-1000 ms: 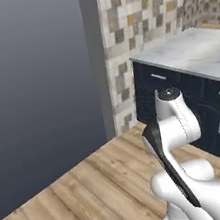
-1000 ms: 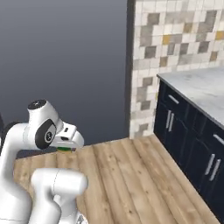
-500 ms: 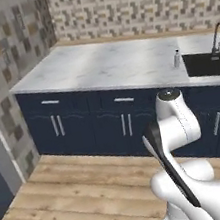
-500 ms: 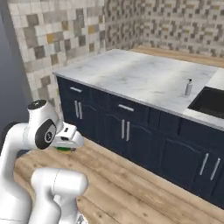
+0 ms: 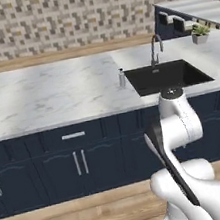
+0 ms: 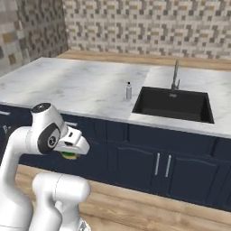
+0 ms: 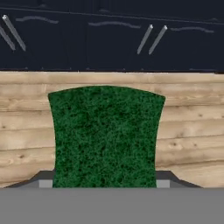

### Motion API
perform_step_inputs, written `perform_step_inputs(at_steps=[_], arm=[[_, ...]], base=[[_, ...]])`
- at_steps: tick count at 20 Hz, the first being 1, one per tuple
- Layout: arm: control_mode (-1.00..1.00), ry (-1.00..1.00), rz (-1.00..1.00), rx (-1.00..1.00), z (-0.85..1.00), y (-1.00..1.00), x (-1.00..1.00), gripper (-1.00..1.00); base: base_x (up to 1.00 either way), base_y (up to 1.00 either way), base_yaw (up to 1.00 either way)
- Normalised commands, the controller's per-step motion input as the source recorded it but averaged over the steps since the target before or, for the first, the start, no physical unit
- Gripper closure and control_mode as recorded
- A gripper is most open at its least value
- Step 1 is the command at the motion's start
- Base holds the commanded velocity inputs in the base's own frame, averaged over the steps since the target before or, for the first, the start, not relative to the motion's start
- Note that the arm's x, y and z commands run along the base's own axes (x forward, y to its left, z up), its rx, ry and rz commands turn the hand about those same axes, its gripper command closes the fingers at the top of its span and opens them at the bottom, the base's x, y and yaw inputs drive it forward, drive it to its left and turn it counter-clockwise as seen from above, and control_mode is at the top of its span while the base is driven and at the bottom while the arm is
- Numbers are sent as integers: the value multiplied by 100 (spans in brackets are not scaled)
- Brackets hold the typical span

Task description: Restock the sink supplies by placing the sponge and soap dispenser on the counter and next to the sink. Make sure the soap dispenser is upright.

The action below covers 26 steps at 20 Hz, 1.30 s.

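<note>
My gripper (image 6: 70, 155) hangs low in front of the navy cabinets, shut on the sponge (image 7: 105, 135), whose green face spreads across the hand view; a green and yellow edge of the sponge (image 6: 69, 156) peeks out under the hand in the right base view. The soap dispenser (image 5: 122, 78) stands upright on the white marble counter (image 5: 49, 97), just left of the black sink (image 5: 169, 75) with its chrome faucet (image 5: 155, 48). From the right base view the soap dispenser (image 6: 128, 91) sits at the sink's (image 6: 173, 104) left rim on the counter (image 6: 72, 83).
Navy cabinet doors with silver handles (image 5: 80, 162) run below the counter. Wooden floor (image 7: 192, 131) lies beneath the hand. A tiled wall (image 6: 149, 27) backs the counter, and a small potted plant (image 5: 200, 33) stands at the far right.
The base has turned, so the whole scene swung from a grey wall and corner to the counter and sink straight ahead. The arm keeps its pose, sponge still held.
</note>
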Motion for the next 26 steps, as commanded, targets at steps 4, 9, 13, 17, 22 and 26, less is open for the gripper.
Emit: perform_step_inputs(at_steps=[4,9,13,17,22,26], arm=[[100,0,0,0,0,0,0,100],[100,0,0,0,0,0,0,100],[100,0,0,0,0,0,0,100],[-100,12,0,0,-19,-11,61,100],[-100,25,1,0,-34,-20,100,100],[-100,13,6,0,-20,-11,99,100]], base=[[100,3,-22],[95,0,-5],[68,0,0],[12,0,0],[0,0,0],[0,0,0]])
